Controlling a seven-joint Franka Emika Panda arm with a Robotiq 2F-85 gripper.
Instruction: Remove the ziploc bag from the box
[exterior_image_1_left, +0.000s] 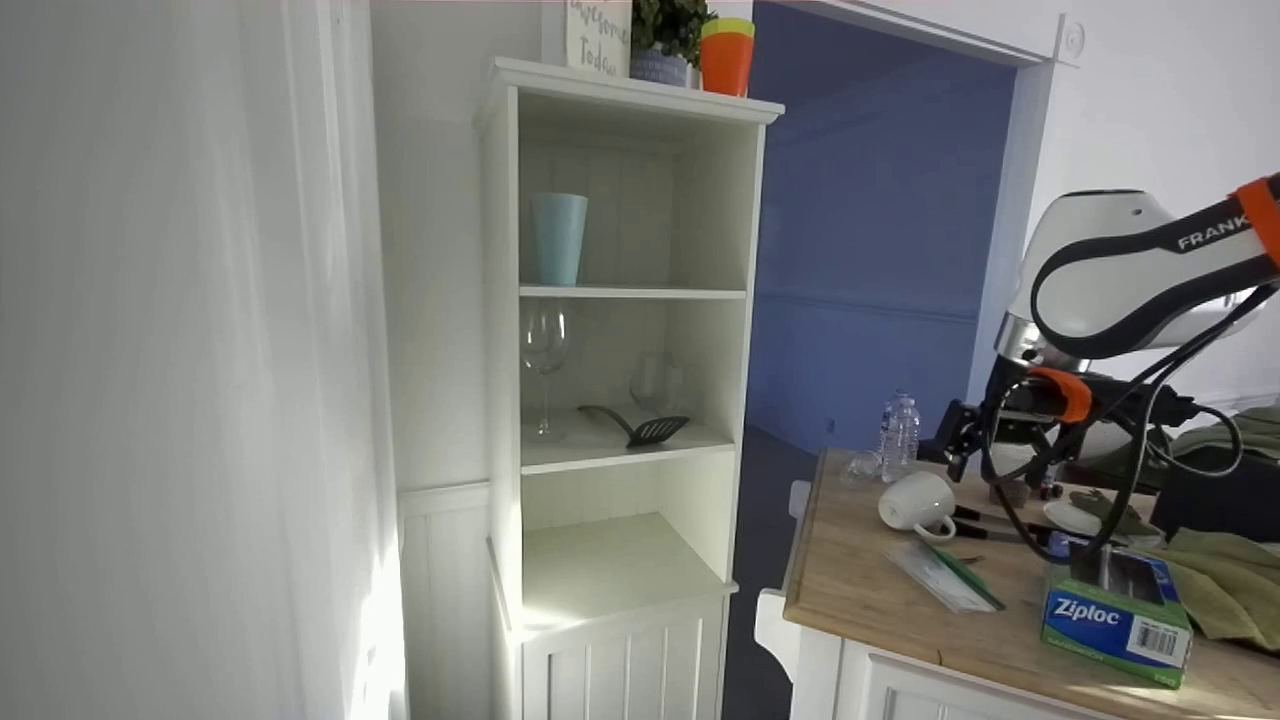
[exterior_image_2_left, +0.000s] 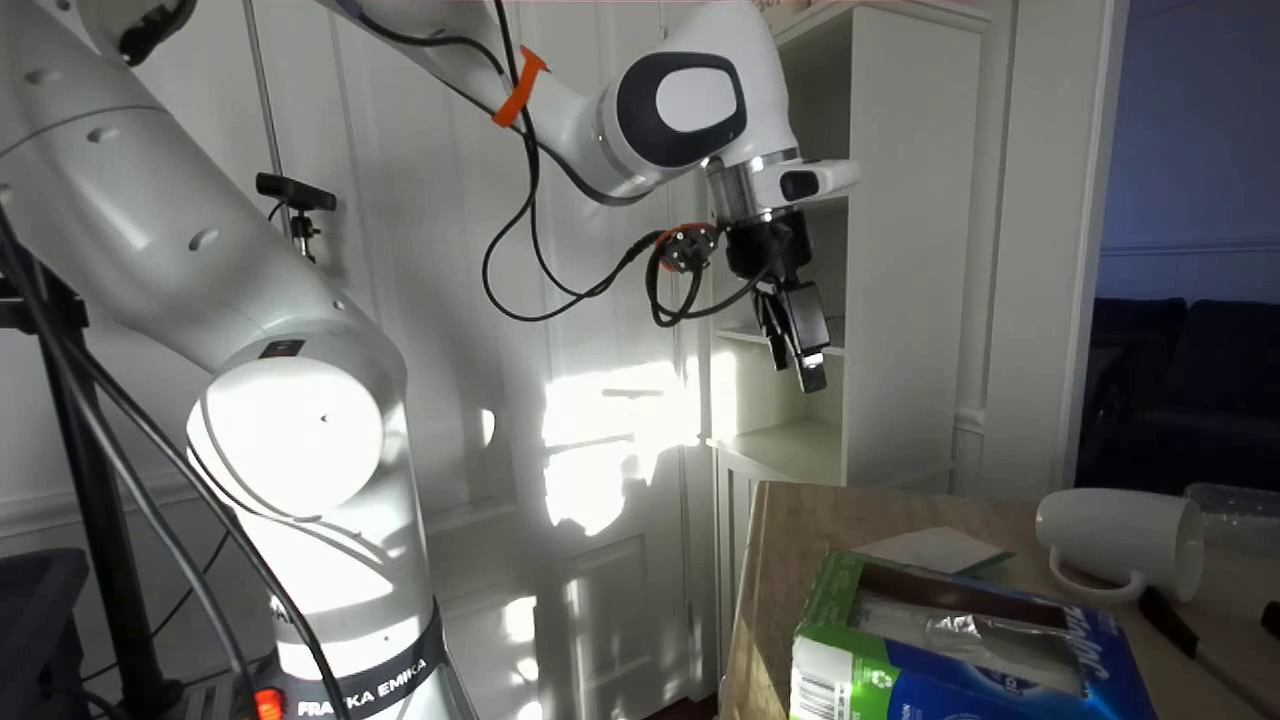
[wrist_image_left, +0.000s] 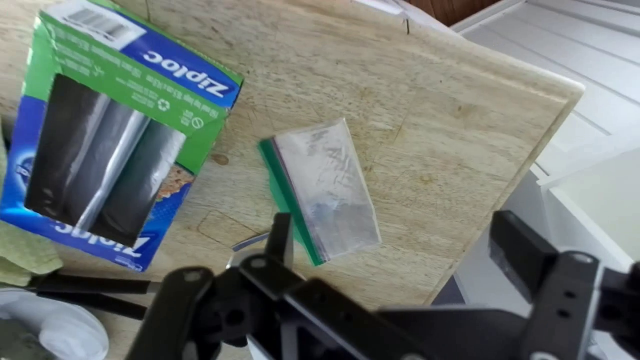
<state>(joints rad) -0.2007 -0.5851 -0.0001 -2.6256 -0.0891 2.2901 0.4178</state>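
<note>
The ziploc bag (wrist_image_left: 335, 185), translucent with a green strip along one side, lies flat on the wooden table beside the box. It also shows in both exterior views (exterior_image_1_left: 940, 577) (exterior_image_2_left: 935, 548). The box (wrist_image_left: 135, 75) is a blue and green carton with white Ziploc lettering and an opening in its top; it shows in both exterior views (exterior_image_1_left: 1115, 625) (exterior_image_2_left: 870, 640). Shiny translucent plastic (wrist_image_left: 115, 160) is visible inside the opening. My gripper (wrist_image_left: 393, 225) is open and empty, its fingers wide apart. It hangs above the table in both exterior views (exterior_image_1_left: 955, 440) (exterior_image_2_left: 797, 378).
A white mug (exterior_image_1_left: 915, 500) lies on its side behind the bag, near clear plastic bottles (exterior_image_1_left: 900, 435). Black-handled utensils (wrist_image_left: 95, 285) and a green cloth (exterior_image_1_left: 1225, 585) lie near the box. A white shelf (exterior_image_1_left: 625, 290) stands past the table edge (wrist_image_left: 520, 170).
</note>
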